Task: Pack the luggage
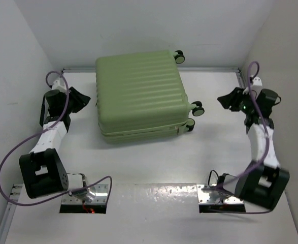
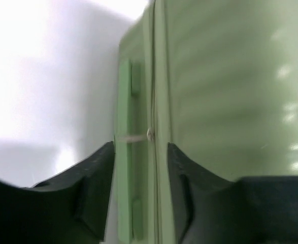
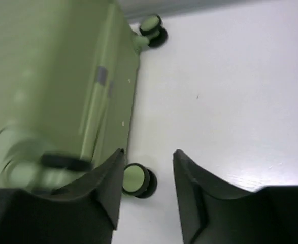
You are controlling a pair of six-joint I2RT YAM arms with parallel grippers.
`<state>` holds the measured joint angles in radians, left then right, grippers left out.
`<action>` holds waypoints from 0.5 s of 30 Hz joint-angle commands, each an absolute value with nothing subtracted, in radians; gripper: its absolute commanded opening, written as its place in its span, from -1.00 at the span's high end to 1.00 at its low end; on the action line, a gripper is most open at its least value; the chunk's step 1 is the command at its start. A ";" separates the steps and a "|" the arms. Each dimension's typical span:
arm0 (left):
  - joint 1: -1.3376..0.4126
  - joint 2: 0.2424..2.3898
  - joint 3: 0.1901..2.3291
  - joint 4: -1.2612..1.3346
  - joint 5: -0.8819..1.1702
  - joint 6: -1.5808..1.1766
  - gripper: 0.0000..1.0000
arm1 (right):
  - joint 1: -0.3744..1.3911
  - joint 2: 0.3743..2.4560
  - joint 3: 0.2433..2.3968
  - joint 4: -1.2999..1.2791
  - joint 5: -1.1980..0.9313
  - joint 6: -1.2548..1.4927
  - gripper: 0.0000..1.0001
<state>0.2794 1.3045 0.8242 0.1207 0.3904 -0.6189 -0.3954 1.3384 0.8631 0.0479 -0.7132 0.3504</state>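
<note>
Left hand (image 2: 140, 148): fingers apart, nothing between them. It is aimed along the side seam of the luggage (image 2: 230, 101), with a small zipper pull (image 2: 150, 134) straight ahead (likely the target, since running the zip would finish the packing). From above, this hand sits just beside the shell, not touching. Right hand (image 3: 149, 155): fingers parted and empty, bare counter (image 3: 230, 101) between them, one wheel (image 3: 137, 180) close to its finger. The luggage lies flat mid-counter, ribbed lid up, wheels toward the right arm. The hands flank it, probably so one can brace while the other works the zip. Contents not visible.
</note>
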 commanded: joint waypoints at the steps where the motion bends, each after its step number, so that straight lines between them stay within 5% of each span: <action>1: 0.245 1.312 0.775 0.003 0.335 -0.565 0.07 | -0.376 1.100 0.711 -0.165 -0.683 0.029 0.10; 7: 0.236 1.364 0.775 0.025 0.334 -0.565 0.10 | -0.296 0.614 0.404 -0.098 -0.530 -0.045 -0.25; 11: 0.183 1.402 0.775 0.049 0.307 -0.554 0.10 | -0.281 0.450 0.311 -0.164 -0.659 -0.023 0.01; 15: 0.141 1.422 0.784 0.081 0.272 -0.545 0.10 | -0.275 0.417 0.239 -0.091 -0.758 0.103 0.01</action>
<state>0.1661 1.4143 0.7712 0.0246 0.3042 -0.5671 -0.2836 0.4362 0.2710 -0.1551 -0.6739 0.0406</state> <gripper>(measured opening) 0.454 0.500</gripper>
